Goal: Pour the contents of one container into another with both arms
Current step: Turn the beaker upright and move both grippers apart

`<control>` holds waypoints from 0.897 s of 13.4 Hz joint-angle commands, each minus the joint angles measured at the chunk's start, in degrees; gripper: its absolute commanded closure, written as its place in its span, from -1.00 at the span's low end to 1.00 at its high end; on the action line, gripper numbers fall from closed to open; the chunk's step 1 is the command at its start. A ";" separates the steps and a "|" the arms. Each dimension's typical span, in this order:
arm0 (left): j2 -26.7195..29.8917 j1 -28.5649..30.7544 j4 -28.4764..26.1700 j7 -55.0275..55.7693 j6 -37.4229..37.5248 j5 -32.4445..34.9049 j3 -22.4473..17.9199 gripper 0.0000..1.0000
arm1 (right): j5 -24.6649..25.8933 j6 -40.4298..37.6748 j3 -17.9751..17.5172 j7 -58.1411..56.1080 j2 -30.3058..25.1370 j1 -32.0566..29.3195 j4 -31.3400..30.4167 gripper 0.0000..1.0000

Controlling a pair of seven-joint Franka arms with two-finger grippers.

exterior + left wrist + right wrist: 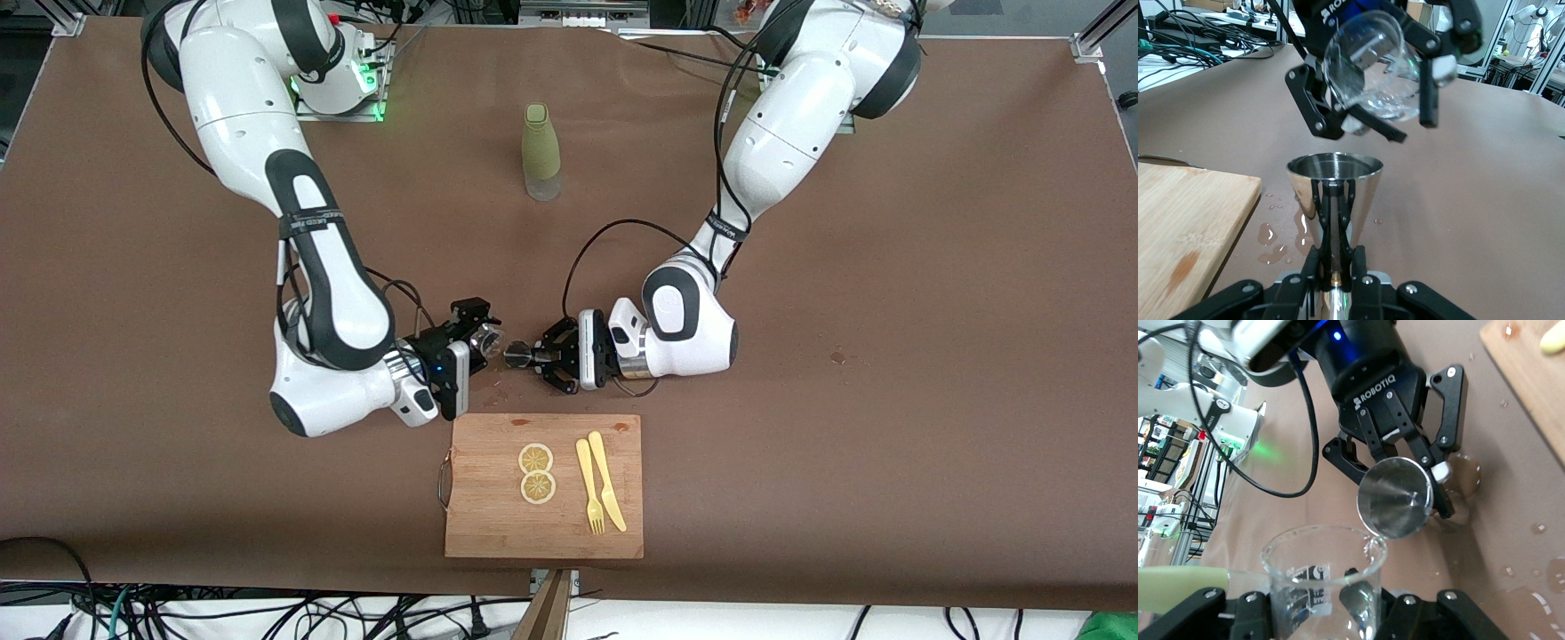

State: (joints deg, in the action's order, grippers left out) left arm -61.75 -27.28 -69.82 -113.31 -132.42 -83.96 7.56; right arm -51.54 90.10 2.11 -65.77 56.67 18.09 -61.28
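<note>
My left gripper [526, 356] is shut on the waist of the small steel jigger [516, 355], held upright just above the table beside the cutting board's edge. In the left wrist view the jigger [1335, 193] stands with its mouth up above my left gripper [1336, 267]. My right gripper [481, 334] is shut on the clear glass cup [489, 342]. The cup [1368, 67] is tilted just above the jigger's rim, with a little water inside. The right wrist view shows the cup [1321, 580] close up and looks down into the jigger [1395, 499].
Drops of water [1275, 237] lie on the brown table under the jigger. The wooden cutting board [489, 524] carries two lemon slices [536, 459], a yellow fork [589, 489] and a knife [607, 480]. A tall olive-green bottle [540, 153] stands near the robots' bases.
</note>
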 commanded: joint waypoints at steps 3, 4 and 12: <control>1.19 2.84 -0.23 -3.83 7.77 -1.56 -1.40 1.00 | -4.88 -1.94 -0.18 -15.49 0.10 -5.51 -0.06 0.50; 1.63 3.90 -0.84 -4.45 9.70 -1.47 -1.40 1.00 | -5.76 -2.99 -0.18 -18.05 0.02 -7.17 -0.15 0.50; 2.96 14.53 -3.13 -12.71 35.70 5.02 -6.49 1.00 | -9.10 -3.88 0.09 -38.88 0.10 -21.94 -3.13 0.50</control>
State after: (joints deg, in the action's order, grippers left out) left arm -60.88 -14.44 -70.39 -122.47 -101.54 -80.53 2.09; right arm -58.32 86.49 2.69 -99.77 56.96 -1.69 -62.26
